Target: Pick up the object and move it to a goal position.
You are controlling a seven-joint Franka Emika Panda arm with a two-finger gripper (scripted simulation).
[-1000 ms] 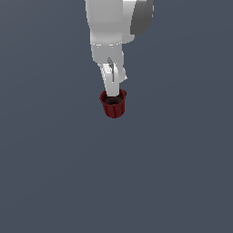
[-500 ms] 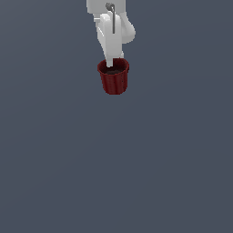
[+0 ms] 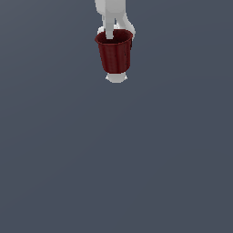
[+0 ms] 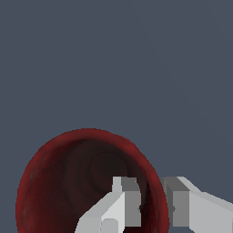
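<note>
One cup (image 3: pixel 115 53), dark red and tapered, hangs near the top of the exterior view, upright with its mouth upward and its narrower base below. Its side is finely ribbed and a rim rings the mouth. The gripper (image 3: pixel 113 32) comes down from the top edge, and only the lowest part of the white arm (image 3: pixel 109 7) shows. One finger (image 3: pixel 109 31) dips inside the mouth; the other runs down the outside of the wall, on the far side.

From the wrist view the cup (image 4: pixel 68 177) is seen straight down its mouth, its dark inside and round bottom plain. The gripper (image 4: pixel 154 205) pinches the wall: one pad (image 4: pixel 129 200) sits inside the cup, the other pad (image 4: pixel 177 202) outside, with the red rim between them. The jaws stand only narrowly apart, closed down to the thickness of that wall.

A small white rounded shape (image 3: pixel 116 78) peeks out just beneath the cup's base; what it is I cannot tell. All around lies a plain grey-blue ground (image 3: pixel 113 159).
</note>
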